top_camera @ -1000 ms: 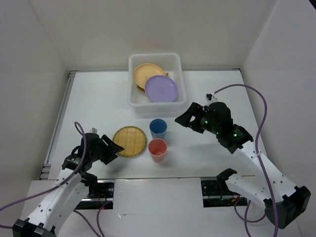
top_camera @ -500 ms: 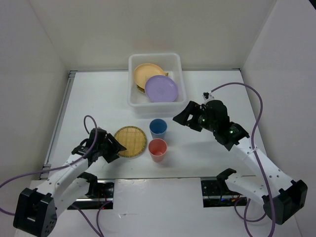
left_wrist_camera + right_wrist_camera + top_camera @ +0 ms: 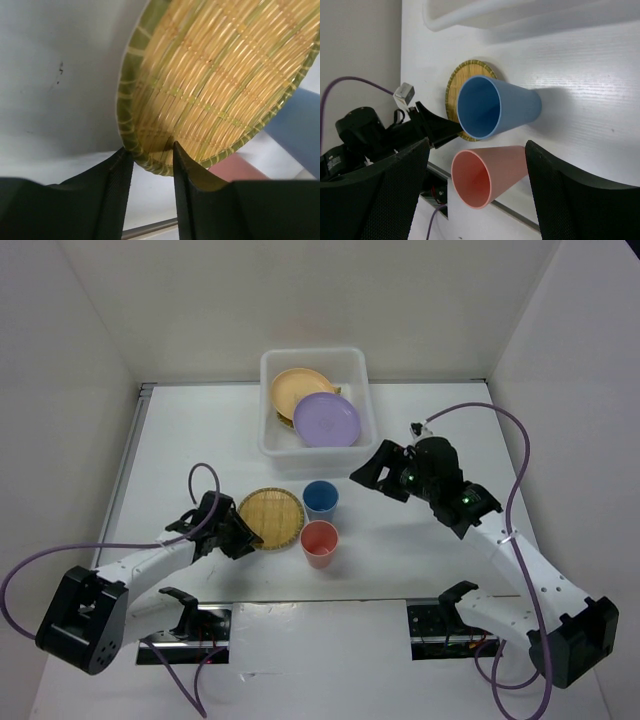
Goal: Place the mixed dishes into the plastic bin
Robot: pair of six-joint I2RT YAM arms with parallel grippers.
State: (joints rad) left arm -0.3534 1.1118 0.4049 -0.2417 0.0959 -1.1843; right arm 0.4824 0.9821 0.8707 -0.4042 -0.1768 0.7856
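Note:
A woven straw-coloured plate (image 3: 272,520) lies left of the blue cup (image 3: 321,498) and the red cup (image 3: 319,542), both upright. My left gripper (image 3: 243,537) is closing at the plate's near-left rim. In the left wrist view (image 3: 150,157) one finger stands outside the plate (image 3: 215,85) and one over its inside. My right gripper (image 3: 374,473) is open and empty, right of the cups; they show between its fingers (image 3: 476,147). The plastic bin (image 3: 268,435) holds the pale orange plate (image 3: 298,388) and the lavender plate (image 3: 328,420). The second woven plate is mostly hidden.
White walls close in the table on three sides. A metal rail (image 3: 118,485) runs along the left edge. The arm bases sit in slots (image 3: 190,620) at the near edge. Purple cables (image 3: 520,455) loop beside each arm.
My left gripper has reached forward and right to the woven plate's rim. The plate has shifted a little toward the blue cup. My right gripper has barely moved.

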